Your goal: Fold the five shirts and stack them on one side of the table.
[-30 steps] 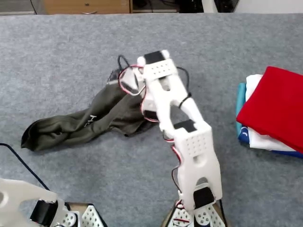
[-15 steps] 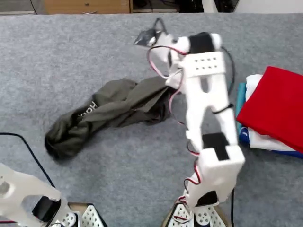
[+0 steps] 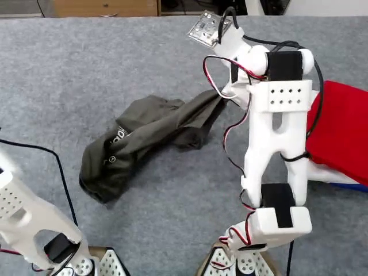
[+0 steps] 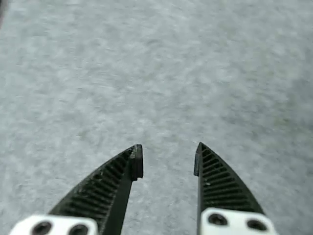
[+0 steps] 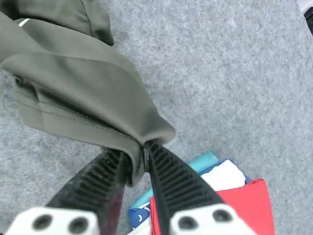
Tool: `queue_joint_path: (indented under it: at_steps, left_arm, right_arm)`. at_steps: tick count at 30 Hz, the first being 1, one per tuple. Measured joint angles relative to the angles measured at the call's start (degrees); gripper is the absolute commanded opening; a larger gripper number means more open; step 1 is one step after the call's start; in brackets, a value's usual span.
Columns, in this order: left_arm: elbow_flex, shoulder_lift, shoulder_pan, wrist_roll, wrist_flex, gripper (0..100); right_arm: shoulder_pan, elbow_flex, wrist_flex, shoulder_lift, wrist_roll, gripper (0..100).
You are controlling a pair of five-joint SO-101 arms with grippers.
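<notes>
- Grey felt table [image 3: 69,63] spreads under both claws.
- Olive shirt [image 3: 144,138], 1 only, unfolded & bunched: one end is pinched in the right claw, the rest trails off across the felt away from it.
- Stack [image 3: 345,132] of folded shirts sits just beside the right claw on its outer side. 4 layers by colour: red on top, then white, teal, blue. W/ the olive one that makes 5.
- Right claw [image 5: 145,147]: clamped on a fold of the olive shirt's edge, prob. to pull it out flat for folding.
- Left claw [image 4: 167,159]: jaws apart, nothing btwn them, bare felt beneath. Shirt is well apart from it, but it's on the move, prob. to grab it.
</notes>
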Motion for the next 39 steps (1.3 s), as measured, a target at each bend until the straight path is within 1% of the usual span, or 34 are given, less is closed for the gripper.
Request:
queue_joint_path:
  at_steps: [2,5,14,19,23,27,32,36,39]
  left_arm:
    - [4.66,-3.52,1.85,0.0,0.0,18]
    - [15.12,-12.22,5.27,-2.73,0.0,18]
    - [58.37,-45.19,15.82,-8.7,0.0,18]
    - [81.23,-57.76,25.49,-12.57,0.0,18]
    - [96.0,-62.07,34.81,-15.56,0.0,18]
    - [105.23,-62.68,42.46,-15.91,-2.81,18]
    - [112.44,-62.68,47.56,-15.91,-10.29,18]
    - [114.29,-62.68,48.7,-16.0,-15.12,18]
    - [114.46,-62.68,48.7,-16.44,-16.88,18]
  right_arm:
    - [0.0,1.05,0.0,0.0,0.0,0.2]
    - [0.09,2.81,0.0,0.0,-0.7,0.2]
    - [0.09,7.3,0.0,0.0,-1.41,0.2]
    - [0.09,9.76,0.0,0.0,-1.41,0.2]
    - [0.09,10.9,0.0,0.0,-1.41,0.2]
    - [0.09,10.9,0.0,0.0,-1.41,0.2]
    - [0.09,10.9,0.0,0.0,-1.41,0.2]
    - [0.09,10.9,0.0,0.0,-1.93,0.2]
    - [0.09,10.9,0.0,0.0,-2.81,0.2]
